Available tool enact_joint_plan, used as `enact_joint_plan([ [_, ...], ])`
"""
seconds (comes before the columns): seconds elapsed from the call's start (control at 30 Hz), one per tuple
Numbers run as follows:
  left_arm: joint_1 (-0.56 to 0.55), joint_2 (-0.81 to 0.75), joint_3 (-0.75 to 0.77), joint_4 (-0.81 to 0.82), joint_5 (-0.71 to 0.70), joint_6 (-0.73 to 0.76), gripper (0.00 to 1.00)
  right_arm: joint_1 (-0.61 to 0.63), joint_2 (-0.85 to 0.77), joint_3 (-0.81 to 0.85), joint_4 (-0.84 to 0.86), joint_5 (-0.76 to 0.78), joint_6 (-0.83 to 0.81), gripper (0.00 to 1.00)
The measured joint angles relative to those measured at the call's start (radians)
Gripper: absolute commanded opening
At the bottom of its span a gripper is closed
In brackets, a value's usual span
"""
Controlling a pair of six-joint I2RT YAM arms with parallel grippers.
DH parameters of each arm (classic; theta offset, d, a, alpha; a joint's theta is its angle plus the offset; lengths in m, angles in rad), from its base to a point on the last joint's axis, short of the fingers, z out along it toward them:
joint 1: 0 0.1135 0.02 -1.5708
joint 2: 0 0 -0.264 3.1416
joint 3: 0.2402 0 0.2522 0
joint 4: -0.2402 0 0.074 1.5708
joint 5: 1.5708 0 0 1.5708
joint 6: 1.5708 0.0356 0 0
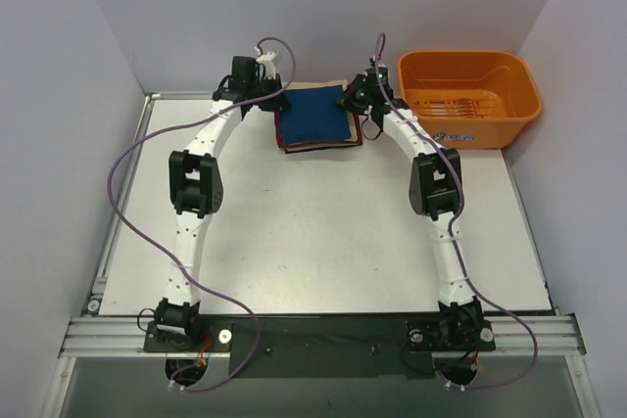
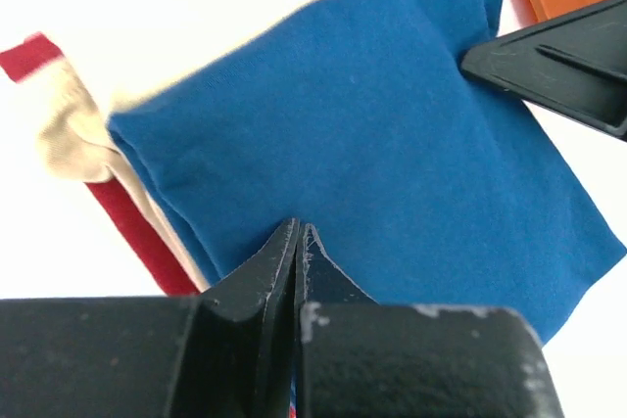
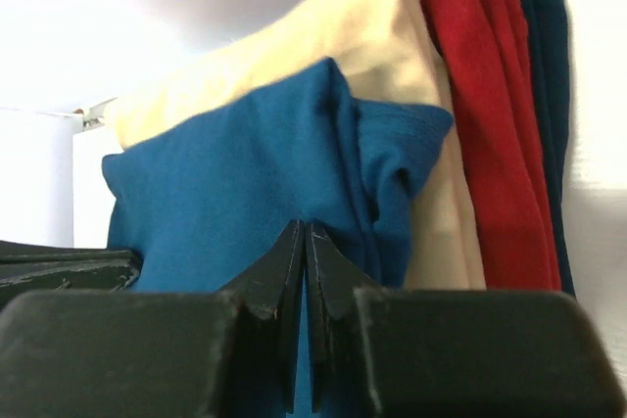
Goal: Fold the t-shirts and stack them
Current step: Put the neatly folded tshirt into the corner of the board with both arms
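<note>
A stack of folded t-shirts (image 1: 315, 116) lies at the back middle of the table. The blue one (image 2: 372, 144) is on top, over a beige one (image 3: 323, 36), a red one (image 3: 490, 115) and a dark one (image 3: 549, 66). My left gripper (image 1: 277, 102) is at the stack's left edge, jaws shut, tips (image 2: 297, 227) over the blue shirt's border. My right gripper (image 1: 349, 100) is at the right edge, also shut, tips (image 3: 305, 227) against the blue cloth, which is bunched at that corner. No fold shows coming out of either pair of jaws.
An orange plastic tub (image 1: 470, 95) stands at the back right, just beyond the right gripper. White walls close in the table at the back and both sides. Cables loop off both arms.
</note>
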Motion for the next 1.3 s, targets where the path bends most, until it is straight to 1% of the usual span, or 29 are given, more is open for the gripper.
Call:
enact_joint_plan([
  [0.1,0.009,0.000,0.030,0.000,-0.018,0.005,0.09,-0.002,-0.006,0.025,0.002,0.000,-0.015,0.00],
  [0.27,0.031,-0.035,0.058,-0.005,-0.026,0.018,0.12,-0.007,-0.076,0.027,-0.033,-0.001,-0.074,0.00],
  [0.33,0.040,-0.072,0.053,-0.024,-0.021,0.030,0.17,-0.011,-0.142,0.009,-0.051,-0.004,-0.109,0.00],
  [0.37,0.044,-0.099,0.040,-0.035,-0.017,0.037,0.23,-0.011,-0.181,-0.017,-0.057,-0.008,-0.126,0.00],
  [0.4,0.049,-0.138,0.015,-0.045,-0.013,0.048,0.26,-0.011,-0.240,-0.057,-0.069,-0.014,-0.146,0.00],
  [0.43,0.054,-0.186,-0.023,-0.061,-0.011,0.061,0.35,-0.011,-0.314,-0.113,-0.080,-0.021,-0.175,0.01],
  [0.47,0.060,-0.242,-0.069,-0.076,-0.010,0.074,0.38,-0.012,-0.388,-0.161,-0.098,-0.024,-0.200,0.10],
  [0.5,0.065,-0.306,-0.124,-0.091,-0.010,0.091,0.46,-0.012,-0.466,-0.220,-0.106,-0.028,-0.231,0.17],
  [0.53,0.071,-0.370,-0.185,-0.100,-0.010,0.103,0.51,-0.012,-0.554,-0.291,-0.111,-0.028,-0.266,0.36],
  [0.57,0.080,-0.445,-0.256,-0.109,-0.012,0.117,0.57,-0.011,-0.628,-0.358,-0.116,-0.026,-0.295,0.43],
  [0.6,0.089,-0.521,-0.330,-0.116,-0.013,0.127,0.59,-0.011,-0.737,-0.462,-0.121,-0.027,-0.341,0.54],
  [0.63,0.101,-0.602,-0.407,-0.118,-0.018,0.139,0.61,-0.011,-0.813,-0.528,-0.139,-0.023,-0.360,0.58],
  [0.67,0.113,-0.680,-0.489,-0.115,-0.021,0.145,0.63,-0.011,-0.905,-0.618,-0.143,-0.020,-0.395,0.64],
  [0.73,0.142,-0.841,-0.665,-0.096,-0.031,0.160,0.67,-0.013,-1.075,-0.800,-0.152,-0.011,-0.455,0.71],
  [0.8,0.177,-1.004,-0.871,-0.061,-0.047,0.196,0.78,-0.017,-1.224,-0.984,-0.161,0.009,-0.505,0.75],
  [0.83,0.193,-1.081,-0.970,-0.047,-0.065,0.217,0.87,-0.022,-1.293,-1.075,-0.169,0.027,-0.526,0.76],
  [0.87,0.203,-1.137,-1.046,-0.031,-0.083,0.230,0.90,-0.032,-1.349,-1.162,-0.175,0.043,-0.543,0.76],
  [0.9,0.214,-1.220,-1.162,0.003,-0.127,0.248,0.93,-0.042,-1.404,-1.246,-0.178,0.059,-0.557,0.76],
  [1.0,0.218,-1.393,-1.397,0.069,-0.218,0.293,0.94,-0.096,-1.532,-1.483,-0.177,0.103,-0.575,0.78],
  [1.07,0.217,-1.507,-1.539,0.110,-0.262,0.325,0.94,-0.132,-1.604,-1.608,-0.168,0.134,-0.576,0.79],
  [1.1,0.217,-1.558,-1.598,0.126,-0.281,0.338,0.94,-0.148,-1.646,-1.670,-0.158,0.156,-0.574,0.82],
  [1.13,0.217,-1.607,-1.654,0.144,-0.296,0.346,0.94,-0.163,-1.688,-1.727,-0.143,0.182,-0.572,0.84],
  [1.2,0.217,-1.695,-1.749,0.181,-0.319,0.340,0.94,-0.175,-1.765,-1.825,-0.090,0.233,-0.568,0.84],
  [1.3,0.217,-1.796,-1.861,0.227,-0.338,0.306,0.95,-0.177,-1.840,-1.921,-0.017,0.301,-0.565,0.85],
])
